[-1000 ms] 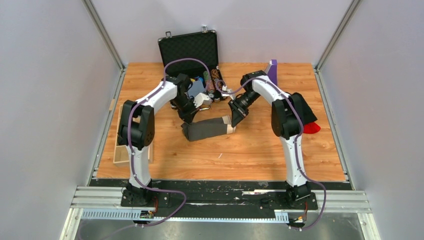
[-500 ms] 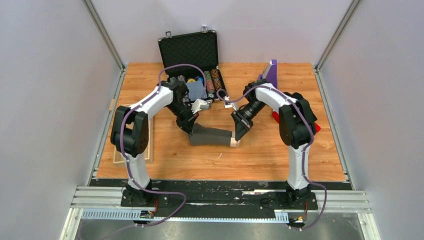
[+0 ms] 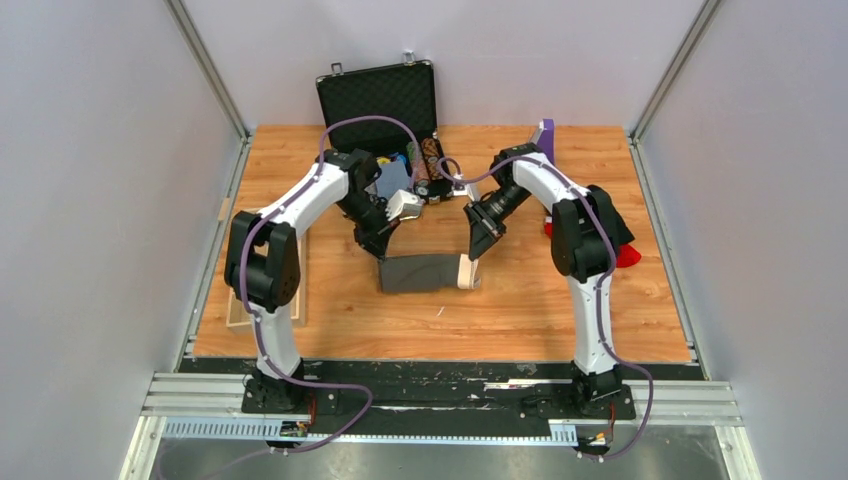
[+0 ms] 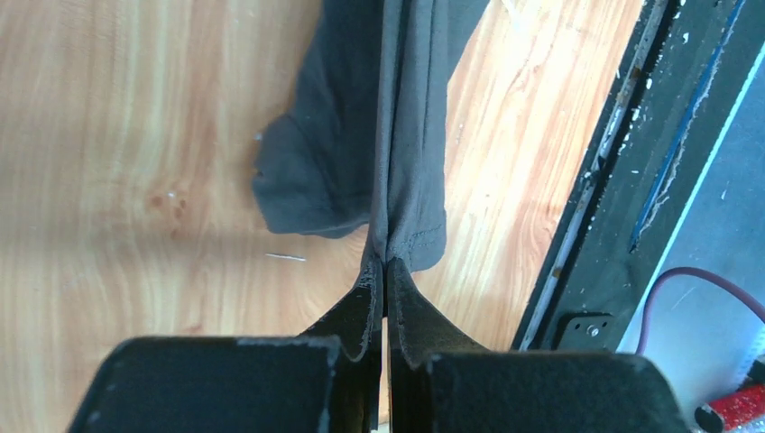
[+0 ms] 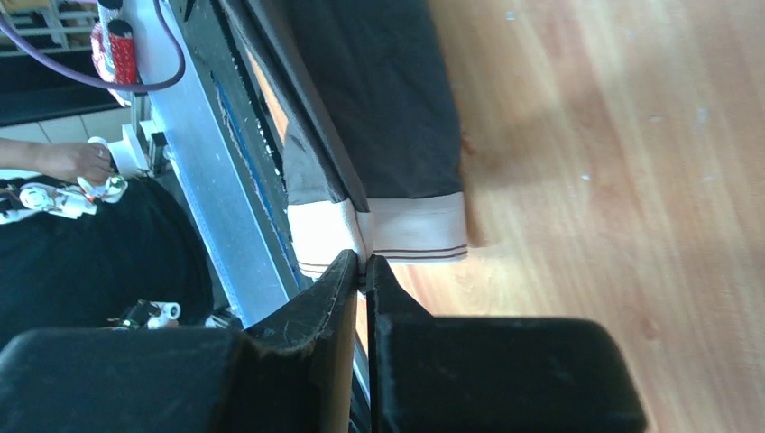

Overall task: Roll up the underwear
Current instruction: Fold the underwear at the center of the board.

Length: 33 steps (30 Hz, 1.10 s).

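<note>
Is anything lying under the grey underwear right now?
Bare wooden tabletop shows around the dark charcoal-grey cloth underwear, pinched by left gripper and right gripper. Anything beneath its folded layers is covered.

From the top camera, the left gripper [image 3: 381,246] and the right gripper [image 3: 474,254] can be seen meeting the underwear [image 3: 420,272] at its grey left end and at the pale waistband on its right end. In the left wrist view the cloth runs out past the top edge, and its pinched hem is hidden between the closed fingers [image 4: 361,307]. The right wrist view also cuts it at the top. The right arm covers most of the red garment [image 3: 628,256], and the left arm hides part of the case [image 3: 378,95].
</note>
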{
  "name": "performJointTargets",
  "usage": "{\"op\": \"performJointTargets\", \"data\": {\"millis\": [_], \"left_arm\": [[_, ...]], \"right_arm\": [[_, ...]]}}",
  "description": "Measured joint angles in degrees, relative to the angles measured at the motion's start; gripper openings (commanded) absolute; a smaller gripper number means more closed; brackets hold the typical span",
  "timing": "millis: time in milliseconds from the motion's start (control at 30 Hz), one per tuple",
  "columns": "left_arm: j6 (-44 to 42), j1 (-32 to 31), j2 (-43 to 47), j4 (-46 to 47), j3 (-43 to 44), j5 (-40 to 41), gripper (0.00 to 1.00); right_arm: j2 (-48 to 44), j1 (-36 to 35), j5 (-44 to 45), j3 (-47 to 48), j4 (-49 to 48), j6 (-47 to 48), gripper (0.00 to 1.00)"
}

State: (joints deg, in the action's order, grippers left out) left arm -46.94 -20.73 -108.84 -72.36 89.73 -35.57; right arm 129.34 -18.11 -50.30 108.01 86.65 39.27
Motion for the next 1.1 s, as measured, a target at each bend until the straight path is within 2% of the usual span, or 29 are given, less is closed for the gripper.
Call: {"op": "performJointTargets", "data": {"millis": [167,300,567,900,1100], "left_arm": [[-1.36,0.52,-5.33,-2.73,6.23,-0.24,0.0],[-3.63,1.55,-9.55,-6.23,10.36,-1.07,0.0],[-6.36,2.01,-13.79,-12.57,13.31,-3.23,0.0],[-7.1,2.03,-23.71,-15.23,23.23,-2.08,0.0],[-6.67,2.03,-24.33,-15.04,23.76,-1.4,0.0]], "right_arm": [[3.45,1.55,-0.44,1.33,-0.11,-0.66,0.0],[2.8,1.64,-1.53,-1.66,-0.28,-0.33,0.0],[2.25,1.03,-2.75,-5.64,-0.11,-0.46,0.0],[4.52,2.12,-2.19,-3.78,-0.72,-2.86,0.0],[6.45,2.43,-1.62,-3.45,-2.62,-5.09,0.0]]}}
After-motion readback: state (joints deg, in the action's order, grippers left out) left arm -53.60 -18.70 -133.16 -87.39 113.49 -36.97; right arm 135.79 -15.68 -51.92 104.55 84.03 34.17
